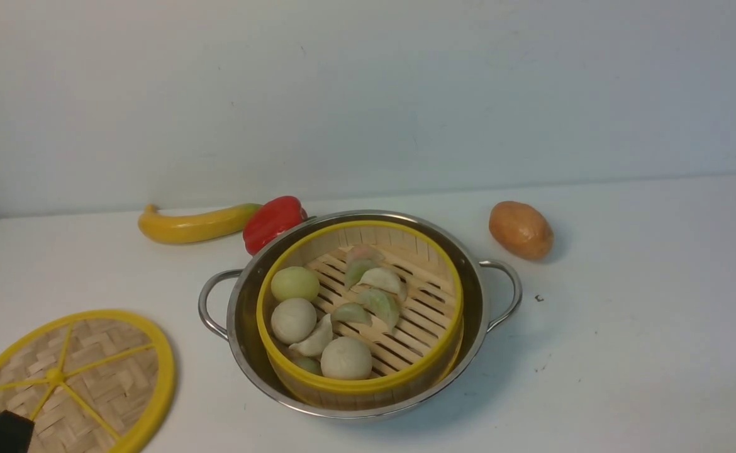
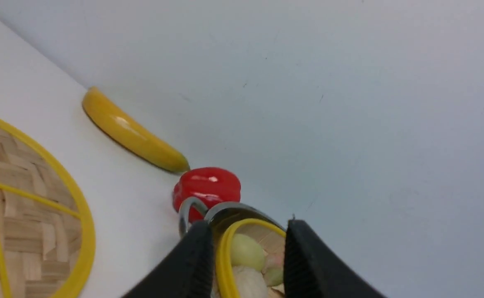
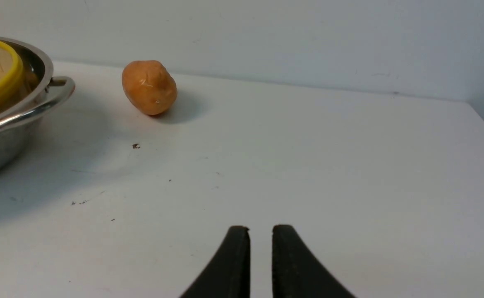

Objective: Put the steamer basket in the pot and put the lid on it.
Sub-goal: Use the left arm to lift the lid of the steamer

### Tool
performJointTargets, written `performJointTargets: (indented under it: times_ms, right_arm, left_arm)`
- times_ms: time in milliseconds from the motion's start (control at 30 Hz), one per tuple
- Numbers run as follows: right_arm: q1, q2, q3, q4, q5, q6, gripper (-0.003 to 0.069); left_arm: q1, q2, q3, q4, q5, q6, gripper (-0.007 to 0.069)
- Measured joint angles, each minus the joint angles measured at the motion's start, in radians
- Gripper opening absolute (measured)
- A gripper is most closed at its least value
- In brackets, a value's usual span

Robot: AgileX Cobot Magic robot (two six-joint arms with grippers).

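**Front view.** The basket (image 1: 358, 308) sits inside the pot (image 1: 242, 327) at centre frame. The lid (image 1: 69, 380) lies flat on the table (image 1: 626, 352) at lower left, well apart from the pot. My left gripper (image 1: 0, 434) shows only as a black tip over the lid's edge in the lower-left corner; I cannot tell whether it touches. Judged remaining step: seat the lid.

**Left wrist view.** My left jaws stand apart with nothing between them. The lid fills the left edge of the frame, and the pot shows at bottom centre.
- Hazard: the lid is thin and lies flat, so my fingers may skate over its rim or shove it along the table instead of gripping it.
- Hazard: the pepper (image 2: 207, 188) and banana (image 2: 134, 132) lie just beside the pot, so a low carry could strike them or the handle.

**Right wrist view.** My right gripper (image 3: 260, 227), at bottom centre, is empty, its jaws narrowly parted. The pot is at the left edge and the potato (image 3: 149, 87) at upper left.
- Hazard: nothing steadies the pot, so an off-centre lid could shift it or settle tilted.
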Motion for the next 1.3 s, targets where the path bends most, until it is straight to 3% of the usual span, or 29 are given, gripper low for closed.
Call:
performJointTargets:
  times_ms: [267,400,633,667,767,900,1300]
  right_arm:
    - [0.000,0.000,0.000,0.000,0.000,0.000,0.0087]
    - [0.000,0.000,0.000,0.000,0.000,0.002,0.0092]
    - [0.000,0.000,0.000,-0.002,0.000,0.002,0.0097]
    - [0.000,0.000,0.000,-0.002,0.000,0.002,0.0097]
    - [0.000,0.000,0.000,-0.002,0.000,0.002,0.0098]
    - [0.000,0.000,0.000,-0.002,0.000,0.002,0.0102]
    - [0.000,0.000,0.000,-0.003,0.000,0.002,0.0118]
  left_arm:
    - [0.000,0.003,-0.132,0.097,0.163,0.332,0.0238]
    - [0.000,0.107,-0.301,0.143,0.316,0.368,0.0238]
    - [0.000,0.392,-0.644,0.469,0.713,0.181,0.0238]
    - [0.000,0.491,-0.762,0.609,0.858,0.064,0.0238]
    - [0.000,0.635,-0.918,0.805,1.098,-0.055,0.0238]
    - [-0.001,0.819,-1.050,1.025,1.183,-0.113,0.0238]
    - [-0.002,1.280,-1.115,1.013,1.183,-0.043,0.0238]
